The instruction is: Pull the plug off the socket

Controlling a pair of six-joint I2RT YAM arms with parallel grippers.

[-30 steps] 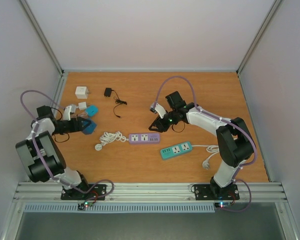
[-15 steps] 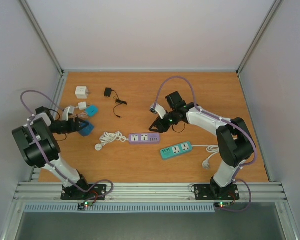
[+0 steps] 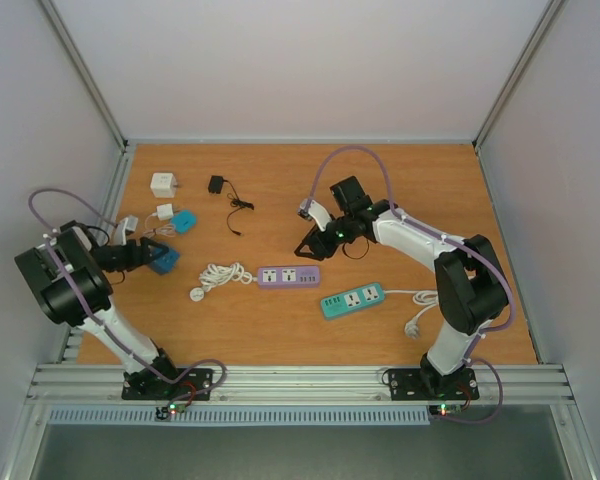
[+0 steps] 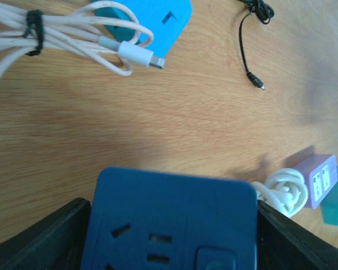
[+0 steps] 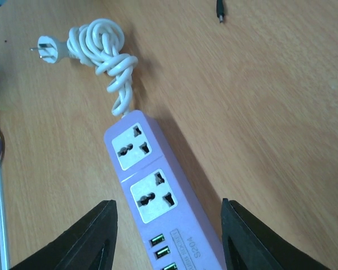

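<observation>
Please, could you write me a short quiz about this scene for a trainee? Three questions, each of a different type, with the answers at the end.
1. True or false: a plug sits in one of the two large sockets of the purple power strip.
2. Fill in the missing word: the left gripper has a dark ___ socket block between its fingers.
3. Choose one. The right gripper is: A) shut on the strip; B) open, holding nothing; C) out of view.

Key: 1 false; 2 blue; 3 B.
</observation>
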